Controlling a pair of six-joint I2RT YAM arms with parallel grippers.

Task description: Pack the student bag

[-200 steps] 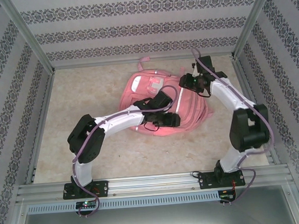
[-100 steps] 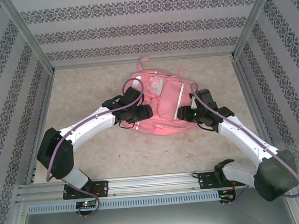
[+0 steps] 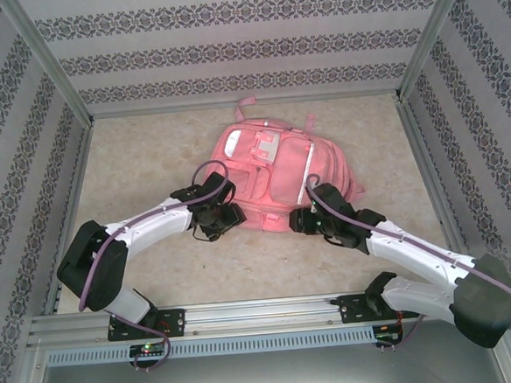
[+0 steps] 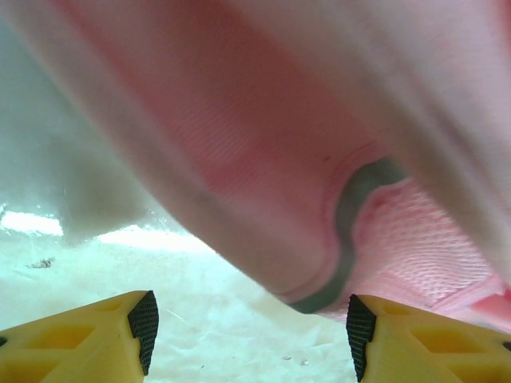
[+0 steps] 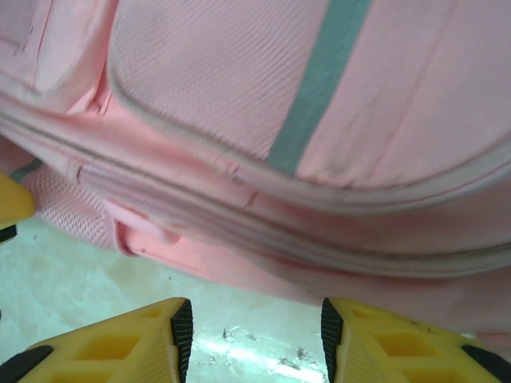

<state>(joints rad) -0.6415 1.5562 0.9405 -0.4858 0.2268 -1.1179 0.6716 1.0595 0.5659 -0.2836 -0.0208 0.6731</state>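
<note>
1. The student bag (image 3: 276, 168), a large pink fabric backpack with pale trim stripes, lies flat with its front pockets facing up. It is about in the middle of the beige stone-patterned counter (image 3: 139, 156).
2. The left tool (image 3: 227, 218) sits low at the near left edge of the bag, just beside the fabric. I cannot tell if it touches.
3. Its two yellow fingers (image 4: 80, 343) are released and stand wide apart, with bare counter between them and pink mesh fabric (image 4: 415, 239) just ahead.
4. The right tool (image 3: 303, 221) sits low at the near right edge of the bag.
5. Its yellow fingers (image 5: 120, 347) are also released and grasp nothing. A closed zip line (image 5: 263, 227) and a grey trim stripe (image 5: 319, 80) are right in front.
</note>
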